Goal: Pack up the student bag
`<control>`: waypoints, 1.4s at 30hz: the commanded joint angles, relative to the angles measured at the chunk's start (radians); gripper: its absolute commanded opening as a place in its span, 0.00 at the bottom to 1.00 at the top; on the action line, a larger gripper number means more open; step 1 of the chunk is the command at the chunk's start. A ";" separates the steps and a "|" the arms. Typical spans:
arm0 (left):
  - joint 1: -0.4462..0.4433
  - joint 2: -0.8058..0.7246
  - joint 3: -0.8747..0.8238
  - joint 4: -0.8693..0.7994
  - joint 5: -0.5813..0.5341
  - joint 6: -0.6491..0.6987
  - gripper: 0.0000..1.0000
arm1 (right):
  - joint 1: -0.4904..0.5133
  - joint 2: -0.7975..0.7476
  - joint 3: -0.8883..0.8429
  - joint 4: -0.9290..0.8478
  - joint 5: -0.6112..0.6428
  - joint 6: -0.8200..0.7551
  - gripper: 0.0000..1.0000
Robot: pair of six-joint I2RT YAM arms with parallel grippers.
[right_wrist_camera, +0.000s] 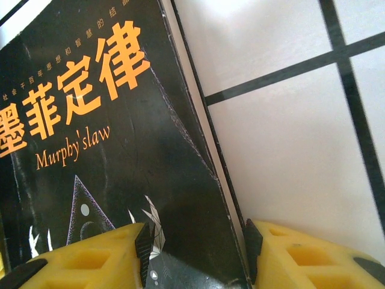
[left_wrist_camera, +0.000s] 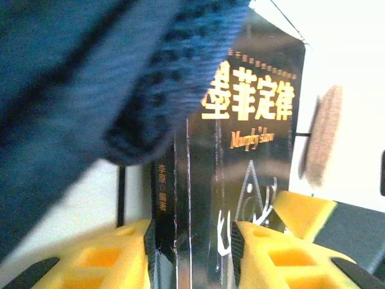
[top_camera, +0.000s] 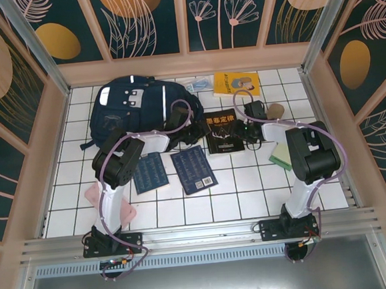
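left end effector [left_wrist_camera: 194,256] half spread over book [left_wrist_camera: 258,150] spine (bag [top_camera: 130,112] just beside) | right end effector [right_wrist_camera: 195,256] same at its corner, probably for joint lift | pinching: cannot tell

Glossy black paper book [left_wrist_camera: 252,150] between matt yellow plastic fingers [left_wrist_camera: 102,259]; beyond them, the student bag [left_wrist_camera: 72,72] in coarse woven navy cloth.

I read four large orange characters, 墨菲定律, across the cover of the black book [right_wrist_camera: 120,150], with "Murphy's law" in smaller orange script right under them. A fine line of characters ran above the title, too small for me to make out. Down its spine [left_wrist_camera: 163,186] I read 李原 编著 in small orange print.
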 commanded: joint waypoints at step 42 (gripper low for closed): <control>-0.063 -0.077 0.025 0.012 0.083 0.187 0.43 | -0.017 -0.058 -0.026 -0.056 -0.122 0.026 0.50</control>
